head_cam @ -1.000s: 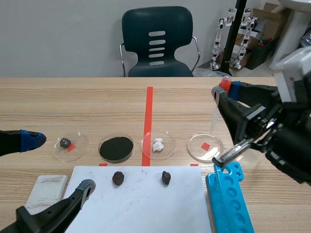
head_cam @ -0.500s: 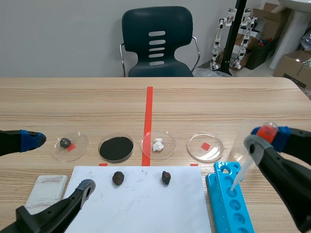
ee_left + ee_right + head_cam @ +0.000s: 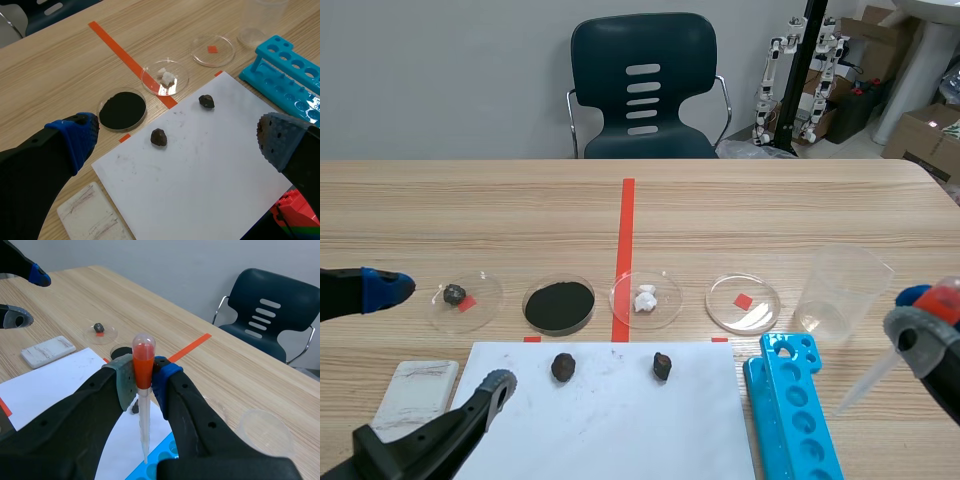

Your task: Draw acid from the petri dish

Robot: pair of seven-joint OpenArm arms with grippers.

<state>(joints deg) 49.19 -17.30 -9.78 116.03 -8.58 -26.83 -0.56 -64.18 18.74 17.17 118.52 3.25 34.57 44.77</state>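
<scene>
Two fingers of the right end effector [image 3: 143, 382] pinch a pipette [image 3: 144, 420] by its orange upper part, with the tip slanting down toward the worktop [image 3: 740, 215]. The clear petri dish [image 3: 760, 318] lies well off to that end effector's left, past the beaker [image 3: 840, 295] and the blue rack [image 3: 795, 410]. The left end effector [image 3: 176, 139] is spread wide above white paper [image 3: 200, 165] and holds nothing.
</scene>
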